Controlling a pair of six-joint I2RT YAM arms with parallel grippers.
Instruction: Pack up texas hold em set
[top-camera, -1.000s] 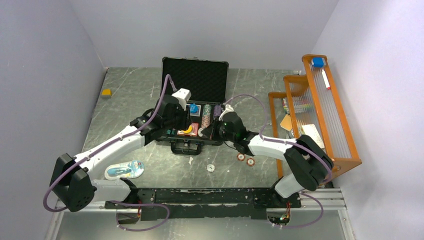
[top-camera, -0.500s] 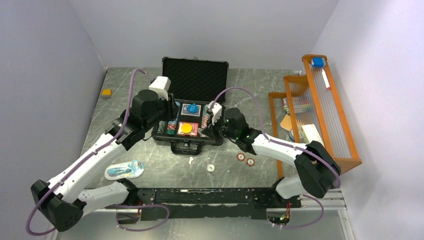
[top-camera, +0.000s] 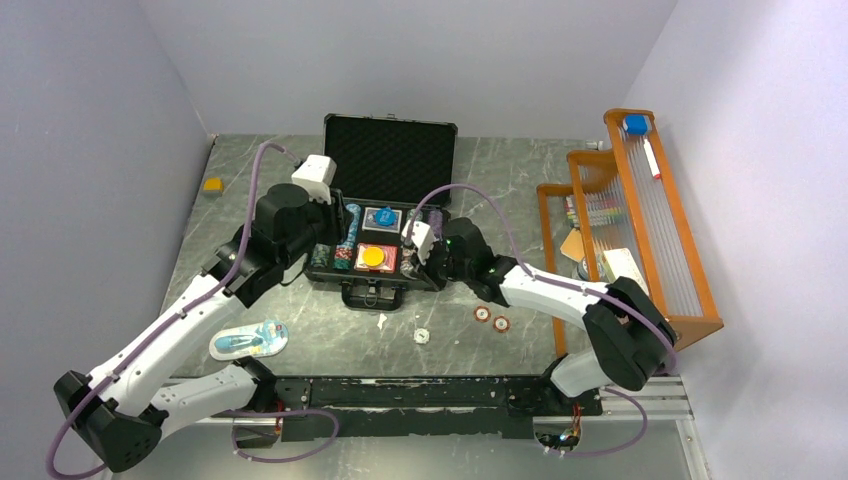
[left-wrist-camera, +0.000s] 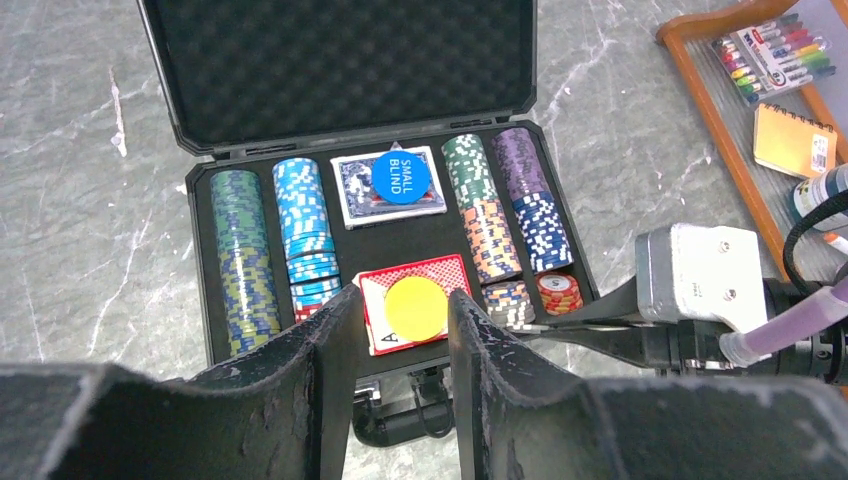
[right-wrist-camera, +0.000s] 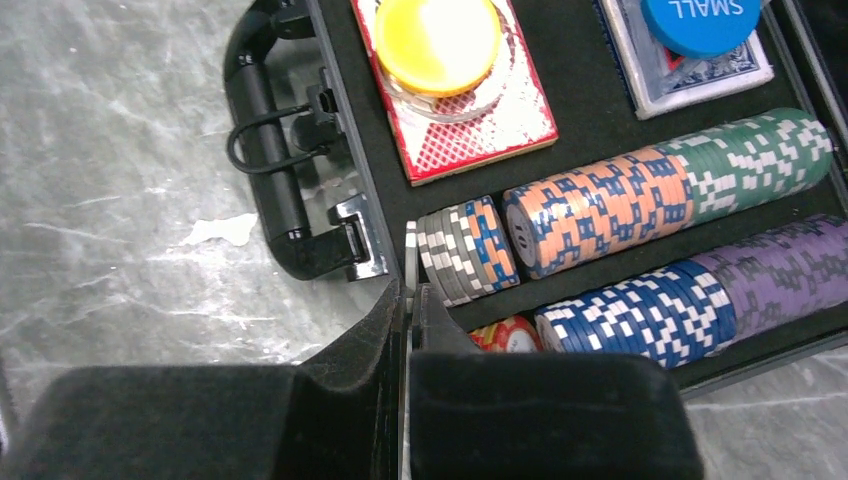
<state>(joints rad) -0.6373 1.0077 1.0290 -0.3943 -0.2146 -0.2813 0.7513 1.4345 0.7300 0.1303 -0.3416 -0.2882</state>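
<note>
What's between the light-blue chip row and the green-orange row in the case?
Left wrist view: the blue deck at the far end, topped by the blue SMALL BLIND disc, and the red deck nearer, topped by the yellow disc.

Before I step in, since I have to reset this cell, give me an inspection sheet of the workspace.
Surface: grey marbled table, one white scrap on it.
Job's things: black case open, holding chip rows, red deck under yellow disc, blue deck under blue disc; two loose chips and white disc on the table.
Clutter: blister pack, yellow block, orange rack.
Grippers: left gripper open above the case front; right gripper shut on a chip at the case's near rim.
Cables: purple cables arch over both arms.
Surroundings: plain walls, nothing else seen.
</note>
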